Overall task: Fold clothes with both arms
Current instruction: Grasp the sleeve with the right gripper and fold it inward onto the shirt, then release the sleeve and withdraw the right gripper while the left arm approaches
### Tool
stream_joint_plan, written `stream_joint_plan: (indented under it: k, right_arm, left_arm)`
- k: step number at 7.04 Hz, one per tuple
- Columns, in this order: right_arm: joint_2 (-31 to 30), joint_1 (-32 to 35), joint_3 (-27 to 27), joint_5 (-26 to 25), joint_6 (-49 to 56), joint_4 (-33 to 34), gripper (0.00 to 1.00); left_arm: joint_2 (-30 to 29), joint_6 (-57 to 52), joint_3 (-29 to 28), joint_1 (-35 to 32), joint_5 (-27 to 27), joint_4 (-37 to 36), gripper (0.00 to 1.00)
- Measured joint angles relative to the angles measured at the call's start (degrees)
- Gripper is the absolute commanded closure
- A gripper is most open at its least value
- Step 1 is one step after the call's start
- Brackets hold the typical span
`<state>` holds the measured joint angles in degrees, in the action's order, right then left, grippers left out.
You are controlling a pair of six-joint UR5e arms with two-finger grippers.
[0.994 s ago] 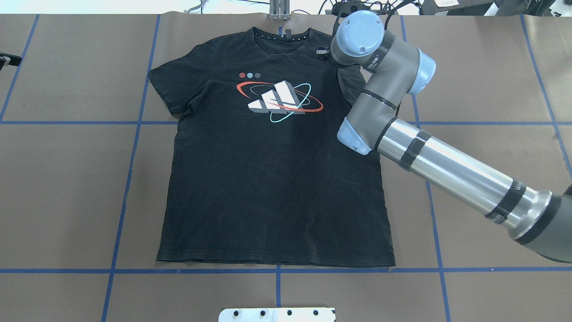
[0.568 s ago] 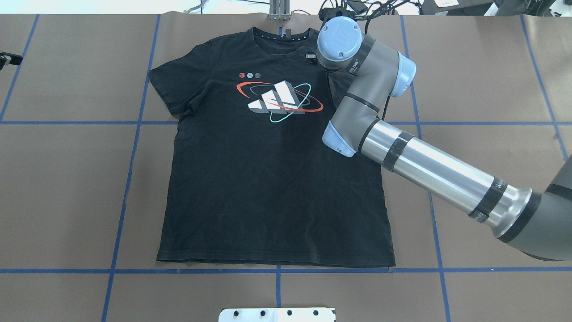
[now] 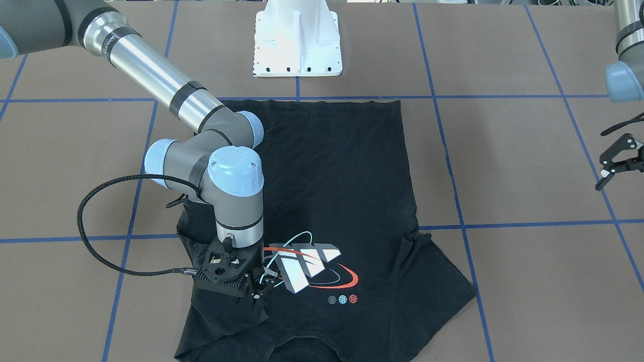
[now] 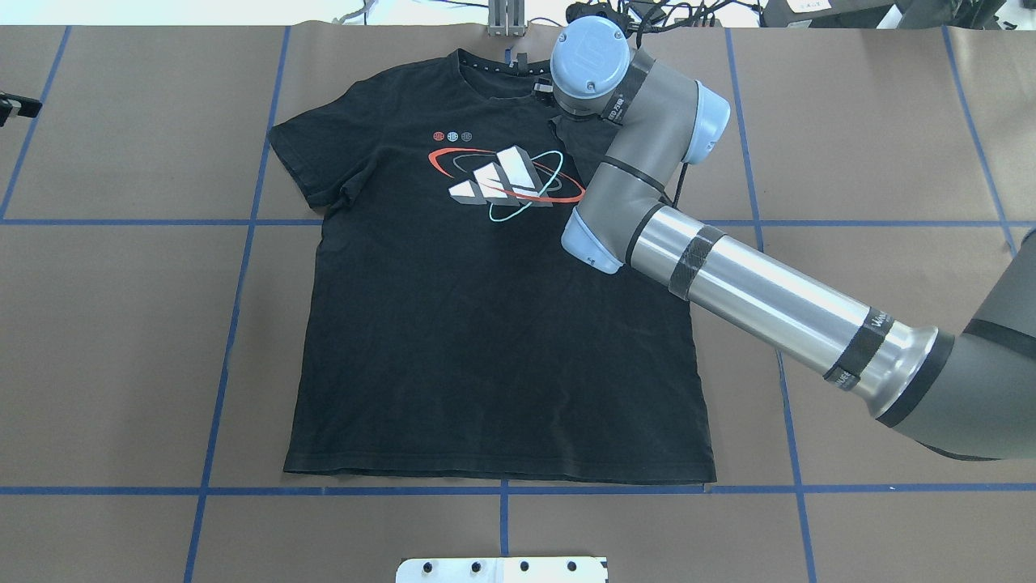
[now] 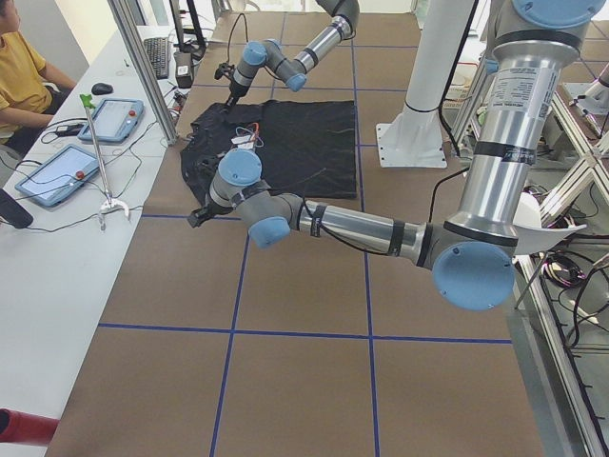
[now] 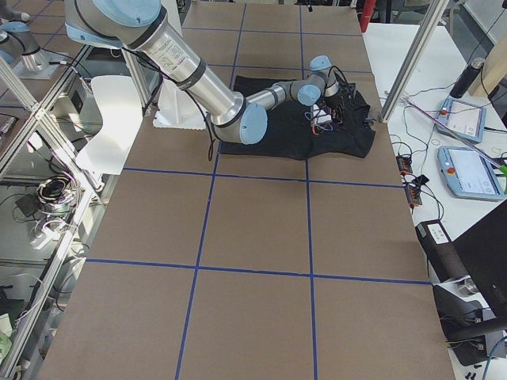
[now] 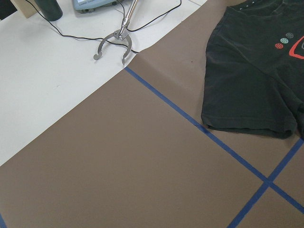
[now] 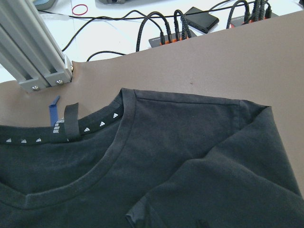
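- T-shirt [image 4: 486,348]: black, short-sleeved, and spread flat on the brown table [image 4: 121,324]. Its chest graphic [image 4: 506,185] faces up, just beside the right pincer [image 3: 257,292].
- The right pincer sits low over the shoulder on its own side. Its fingertips are slightly parted and opening over the sleeve [image 8: 228,180], which is doubled inward over the chest directly under the tool.
- The left pincer [image 3: 615,162] hangs well apart from the shirt, out past the other sleeve. Its fingers are spread wide.
- Handling, as a judgement: the cloth is light, soft and limp. Expect it to sag, drag and wrinkle rather than hold a shape. It is not fragile.
- Take hold at edges: a sleeve hem, a shoulder seam or a corner of the bottom hem [image 4: 502,474]. A pinch mid-panel would probably just bunch the fabric.
- The long axis runs from collar to hem. The collar [image 8: 121,137] lies just beyond the right pincer, pointing away from the robot. The bottom hem lies far behind the pincer, towards the robot's base.
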<state>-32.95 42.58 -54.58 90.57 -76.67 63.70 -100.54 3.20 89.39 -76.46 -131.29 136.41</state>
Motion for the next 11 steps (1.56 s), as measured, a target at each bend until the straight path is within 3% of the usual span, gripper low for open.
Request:
stream_joint_plan:
  k: [2, 4, 6, 8, 11]
  right_arm:
    - [-0.9, 1.4, -2.4, 2.1, 3.4, 0.4, 0.00]
    - [-8.2, 5.7, -13.4, 11.6, 12.1, 4.7, 0.00]
    - [-18.4, 10.8, -26.8, 20.4, 21.8, 10.8, 0.00]
    - [-30.6, 14.9, -38.2, 25.6, 31.3, 12.4, 0.00]
    - [-46.1, 20.8, -46.1, 29.6, 47.0, 12.0, 0.00]
  left_arm:
    - [-0.7, 3.1, -0.3, 0.3, 0.1, 0.0, 0.00]
    - [-5.6, 11.6, -4.0, 3.2, 2.6, -0.1, 0.00]
    - [-12.1, 19.6, -10.7, 8.7, 10.2, 1.2, 0.00]
    - [-16.7, 28.0, -17.9, 15.0, 18.8, 5.9, 0.02]
    - [-21.0, 41.0, -27.2, 22.7, 29.7, 12.4, 0.24]
